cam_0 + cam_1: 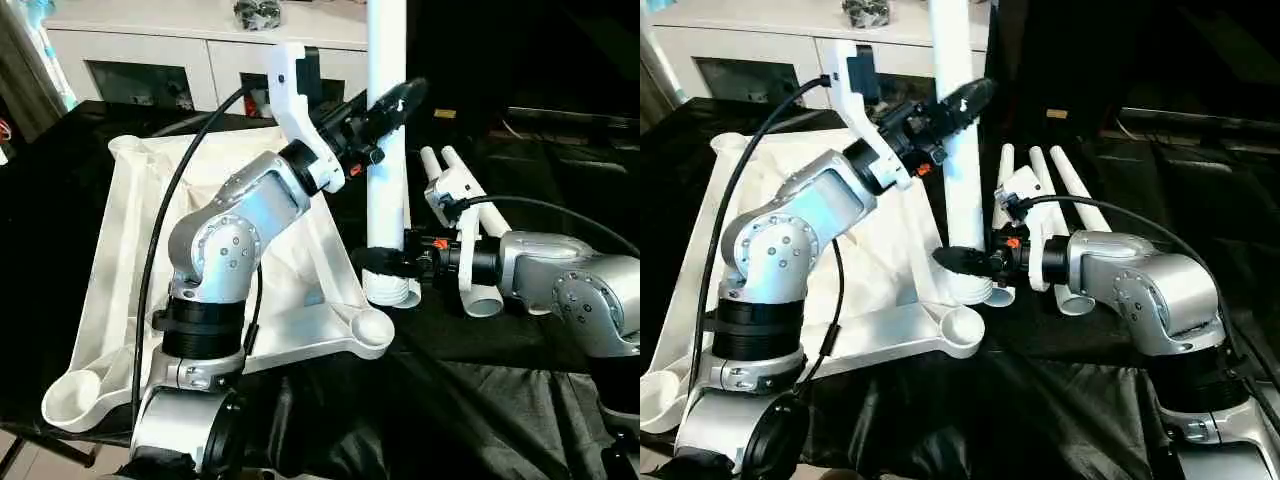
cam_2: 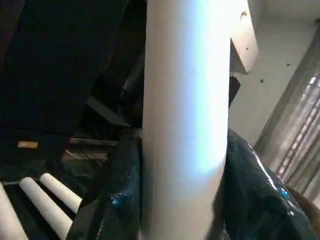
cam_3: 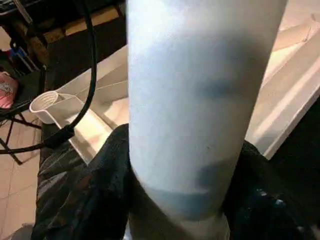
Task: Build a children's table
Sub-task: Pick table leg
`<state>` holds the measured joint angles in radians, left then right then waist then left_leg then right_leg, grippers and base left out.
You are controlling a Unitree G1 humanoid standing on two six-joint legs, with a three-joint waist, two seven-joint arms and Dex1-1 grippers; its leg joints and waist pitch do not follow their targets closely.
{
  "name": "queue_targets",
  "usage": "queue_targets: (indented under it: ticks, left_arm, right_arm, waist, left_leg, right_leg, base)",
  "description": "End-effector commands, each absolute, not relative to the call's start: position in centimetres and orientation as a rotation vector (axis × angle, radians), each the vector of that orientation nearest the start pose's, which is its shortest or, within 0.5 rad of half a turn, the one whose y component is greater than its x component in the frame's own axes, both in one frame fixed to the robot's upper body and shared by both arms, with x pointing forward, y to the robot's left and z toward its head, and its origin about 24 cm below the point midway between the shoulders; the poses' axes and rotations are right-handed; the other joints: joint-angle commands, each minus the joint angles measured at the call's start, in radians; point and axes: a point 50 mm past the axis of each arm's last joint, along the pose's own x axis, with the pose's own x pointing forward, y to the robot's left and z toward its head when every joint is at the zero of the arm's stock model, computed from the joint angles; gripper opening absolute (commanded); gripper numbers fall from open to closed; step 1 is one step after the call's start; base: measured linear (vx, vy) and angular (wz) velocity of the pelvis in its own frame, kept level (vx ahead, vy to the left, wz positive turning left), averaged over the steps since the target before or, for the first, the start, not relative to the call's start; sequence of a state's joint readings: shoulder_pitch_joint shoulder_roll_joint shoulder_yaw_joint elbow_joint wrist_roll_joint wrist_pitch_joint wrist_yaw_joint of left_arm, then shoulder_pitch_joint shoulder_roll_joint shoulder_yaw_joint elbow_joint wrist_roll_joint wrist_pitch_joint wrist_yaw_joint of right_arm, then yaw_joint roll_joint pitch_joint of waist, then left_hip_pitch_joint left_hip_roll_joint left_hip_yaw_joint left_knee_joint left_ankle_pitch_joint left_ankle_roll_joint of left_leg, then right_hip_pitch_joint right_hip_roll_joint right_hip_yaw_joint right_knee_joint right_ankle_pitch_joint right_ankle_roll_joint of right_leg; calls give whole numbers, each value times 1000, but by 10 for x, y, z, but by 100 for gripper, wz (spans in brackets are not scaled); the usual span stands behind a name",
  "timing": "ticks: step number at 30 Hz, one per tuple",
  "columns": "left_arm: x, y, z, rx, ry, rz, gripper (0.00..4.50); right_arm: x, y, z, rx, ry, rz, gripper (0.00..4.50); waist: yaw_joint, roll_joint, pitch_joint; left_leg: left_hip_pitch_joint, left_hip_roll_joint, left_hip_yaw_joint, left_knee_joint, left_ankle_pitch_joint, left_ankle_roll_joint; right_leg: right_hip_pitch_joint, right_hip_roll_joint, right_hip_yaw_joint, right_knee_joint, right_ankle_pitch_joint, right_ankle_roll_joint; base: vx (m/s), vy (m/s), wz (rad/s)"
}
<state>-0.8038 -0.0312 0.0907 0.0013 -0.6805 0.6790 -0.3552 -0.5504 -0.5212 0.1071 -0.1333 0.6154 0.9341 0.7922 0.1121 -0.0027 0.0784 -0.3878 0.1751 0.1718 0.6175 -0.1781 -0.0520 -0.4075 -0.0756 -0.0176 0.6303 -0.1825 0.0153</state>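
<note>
One leg (image 1: 388, 120) of the children's table stands upright in the middle of the head views, its threaded foot (image 1: 391, 290) just off the tabletop's edge, near a corner socket (image 1: 372, 325) but not seated in it. Held vertical like this, it looks ready to be walked over and lowered into that cup, I'd say.

Below and to the left, the tabletop (image 1: 130, 260) lies upside down on the black-draped bench (image 1: 470, 390), ribs and sockets facing up, which is the only way the legs can go in. Another empty socket (image 1: 68, 398) sits at lower left.

Both arms share the leg for steadiness. The left gripper (image 1: 392, 103) reaches in from the left and takes the shaft high up; in its wrist view the dark fingers (image 2: 112, 200) sit on either side of the white tube, pressed against it. The right gripper (image 1: 970, 262) comes from the right and pinches the leg low, just above the thread, fingers (image 3: 95, 190) hugging both flanks. A high hold and a low hold would keep a long tapered piece from tipping.

To the right of centre, the spare legs (image 1: 1065, 185) lie side by side on the cloth, waiting. At the top stands a white cabinet (image 1: 150, 50).
</note>
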Motion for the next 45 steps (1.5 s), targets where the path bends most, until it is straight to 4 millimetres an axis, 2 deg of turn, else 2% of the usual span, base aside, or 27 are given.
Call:
queue_targets:
  ticks: [1,3,6,9,21,45]
  left_arm:
    - [325,43,237,-492,-144,-963,179]
    - [324,42,238,-471,-149,-978,177]
    - [322,40,239,-453,-155,-994,177]
    - [322,40,240,-430,-155,-1005,177]
    - [313,34,240,-391,-164,-1095,177]
    - [314,33,239,-413,-144,-1126,177]
  right_arm:
    - [294,-134,160,40,335,1112,269]
    - [294,-135,160,41,336,1110,304]
    - [296,-136,160,43,337,1100,311]
    - [299,-137,160,47,343,1085,349]
    - [302,-139,161,120,386,1114,351]
    - [294,-140,150,61,457,1150,351]
  waist:
    - [1,-21,-91]
    - [2,-22,-91]
    - [2,-24,-91]
    - [1,-24,-90]
    - [2,-25,-91]
    - [3,-24,-91]
  left_leg:
    - [12,31,-5,-59,-81,26]
    - [12,31,-6,-59,-80,26]
    - [12,31,-5,-59,-80,26]
    - [12,31,-5,-59,-79,26]
    - [12,31,-4,-58,-69,32]
    - [12,32,-5,-58,-72,27]
  right_leg:
    - [58,-46,24,-69,-135,-213]
    - [58,-46,24,-69,-141,-212]
    - [58,-47,24,-69,-145,-212]
    - [58,-47,24,-69,-145,-215]
    - [59,-47,24,-66,-125,-229]
    - [60,-48,24,-66,-129,-228]
  base:
    - [0,0,0]
    - [0,0,0]
    - [0,0,0]
    - [0,0,0]
    - [0,0,0]
    - [0,0,0]
